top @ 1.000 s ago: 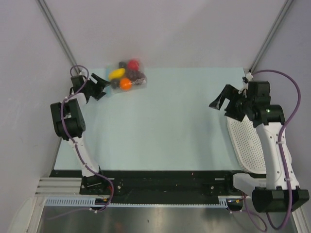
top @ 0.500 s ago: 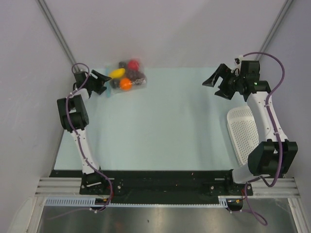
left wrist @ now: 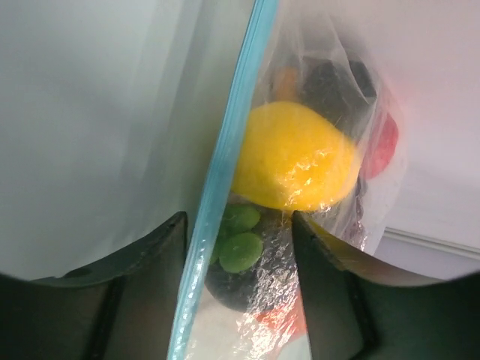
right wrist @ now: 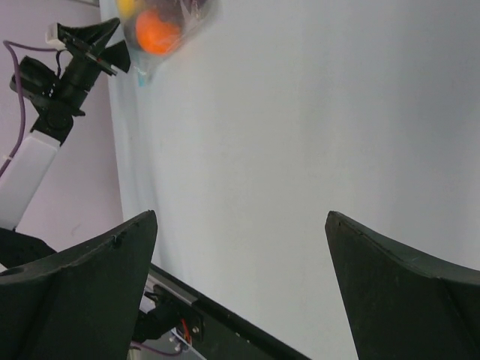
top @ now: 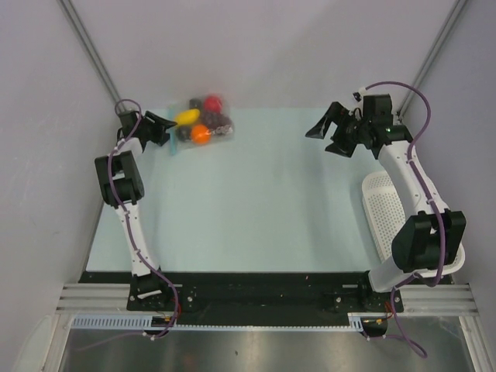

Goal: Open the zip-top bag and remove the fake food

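The zip-top bag (top: 204, 121) lies at the table's far left edge, a clear crinkly pouch with a teal zip strip (left wrist: 225, 161). The fake food is inside it: a yellow piece (top: 186, 117), an orange ball (top: 200, 134), a red ball (top: 213, 101) and dark pieces (top: 222, 120). My left gripper (top: 160, 129) is at the bag's left end. In the left wrist view its jaws straddle the zip edge (left wrist: 238, 225), still apart, with yellow (left wrist: 292, 157) and green (left wrist: 240, 251) pieces between them. My right gripper (top: 328, 133) hangs open over the table's far right, holding nothing.
A white perforated basket (top: 391, 217) lies on the table's right side beneath the right arm. Grey walls close in behind and on both sides of the table. In the right wrist view the bag (right wrist: 161, 26) and the left gripper (right wrist: 86, 45) show far off.
My left gripper has moved in onto the bag's zip end and its jaws have narrowed around it. The right arm has swung back and leftward, still wide open.
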Action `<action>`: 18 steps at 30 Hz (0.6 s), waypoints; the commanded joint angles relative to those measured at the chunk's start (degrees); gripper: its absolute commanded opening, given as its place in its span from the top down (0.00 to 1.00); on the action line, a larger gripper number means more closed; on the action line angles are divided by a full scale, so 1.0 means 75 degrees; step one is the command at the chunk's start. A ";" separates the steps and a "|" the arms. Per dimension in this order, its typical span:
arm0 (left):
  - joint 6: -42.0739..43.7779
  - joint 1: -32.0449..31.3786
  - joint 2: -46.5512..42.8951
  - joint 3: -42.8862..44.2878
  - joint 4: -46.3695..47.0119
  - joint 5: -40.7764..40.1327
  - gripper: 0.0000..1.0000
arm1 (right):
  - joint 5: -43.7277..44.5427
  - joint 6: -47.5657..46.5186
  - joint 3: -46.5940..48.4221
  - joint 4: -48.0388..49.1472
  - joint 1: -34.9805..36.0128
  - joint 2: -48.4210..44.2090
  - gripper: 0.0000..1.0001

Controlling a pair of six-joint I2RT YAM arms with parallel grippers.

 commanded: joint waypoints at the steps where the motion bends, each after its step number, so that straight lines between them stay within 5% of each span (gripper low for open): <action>1: -0.0519 -0.0026 0.0012 0.0070 0.0031 0.0445 0.47 | -0.0061 -0.0403 0.0440 -0.0608 -0.0152 -0.0471 0.00; 6: -0.0882 -0.0038 -0.0094 0.0023 0.0816 0.0550 0.77 | -0.0331 -0.1011 -0.0168 -0.0470 -0.0001 -0.1056 0.00; 8: -0.0837 -0.0062 -0.0211 0.0023 0.0795 0.0889 0.99 | -0.0179 -0.1363 -0.0473 -0.0084 0.0139 -0.1139 0.00; 13: -0.0063 -0.0225 -0.1416 -0.0737 0.0114 0.0785 1.00 | 0.0706 -0.2206 0.0193 -0.0339 0.1038 -0.0578 0.00; 18: 0.0136 -0.0728 -0.2659 -0.1488 -0.0434 0.0423 1.00 | 0.1088 -0.2606 -0.0459 0.1531 0.1943 -0.0284 0.00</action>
